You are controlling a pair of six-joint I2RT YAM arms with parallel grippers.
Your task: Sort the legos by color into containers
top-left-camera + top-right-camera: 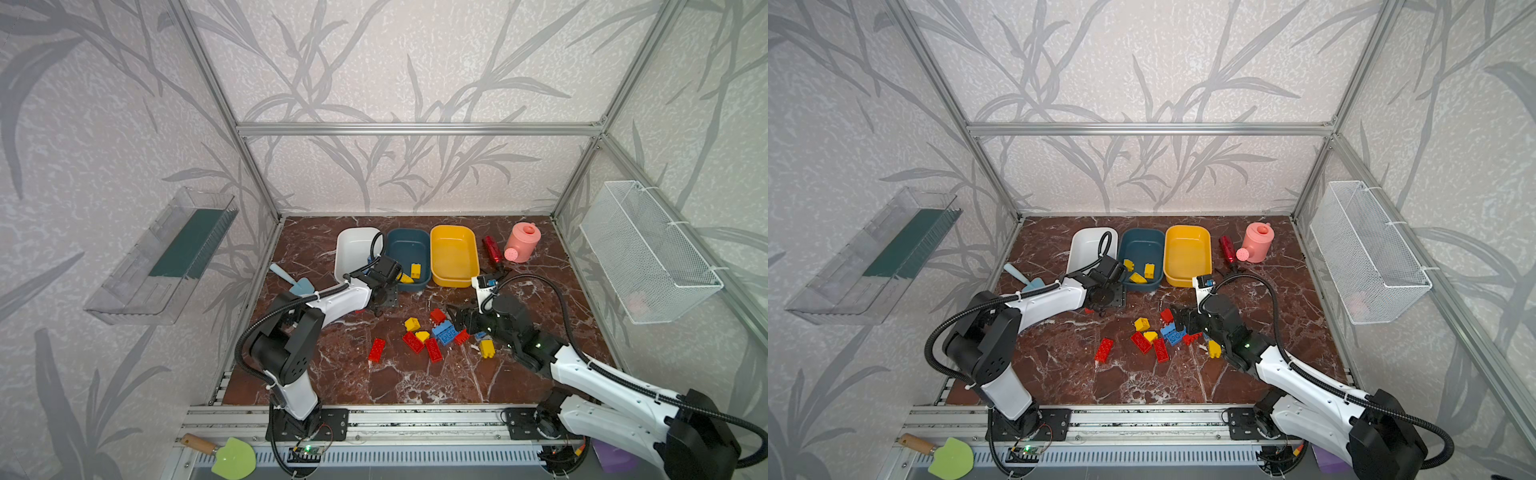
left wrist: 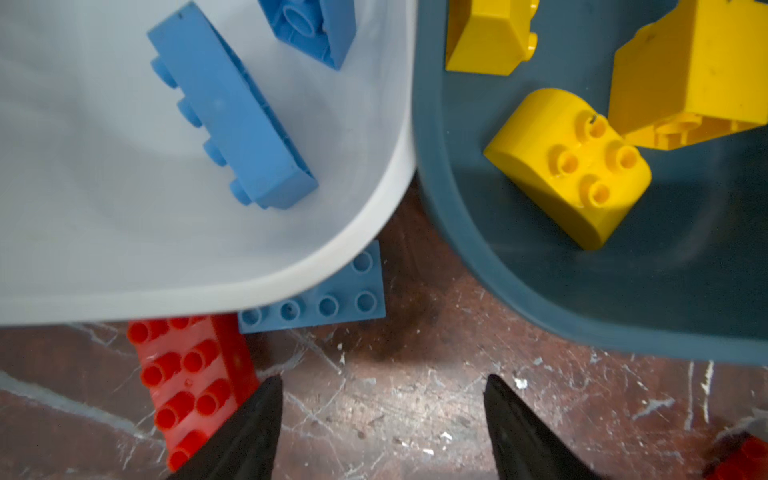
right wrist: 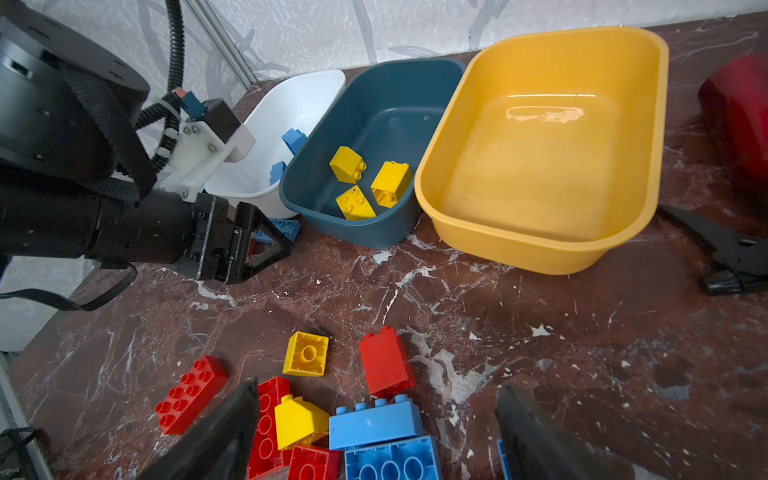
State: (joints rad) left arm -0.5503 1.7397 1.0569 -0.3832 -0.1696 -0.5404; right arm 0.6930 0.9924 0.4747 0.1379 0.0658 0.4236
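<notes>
Along the far side of the red-brown marbled tabletop (image 1: 332, 382) a white tub (image 1: 353, 245), a teal tub (image 1: 409, 249) and a yellow tub (image 1: 453, 253) stand in a row, left to right, with a red cylindrical tool (image 1: 492, 249) and a pink watering can (image 1: 523, 242) further right. A blue trowel (image 1: 291, 280) lies at the left edge, loose legos (image 1: 432, 336) in a cluster at the middle.

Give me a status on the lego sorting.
Done: two blue bricks lie in the white tub, three yellow bricks in the teal tub; the yellow tub holds nothing. In hand: nothing, the left gripper and right gripper are open. Left: the mixed pile on the table, plus a blue plate and red brick by the white tub.
</notes>
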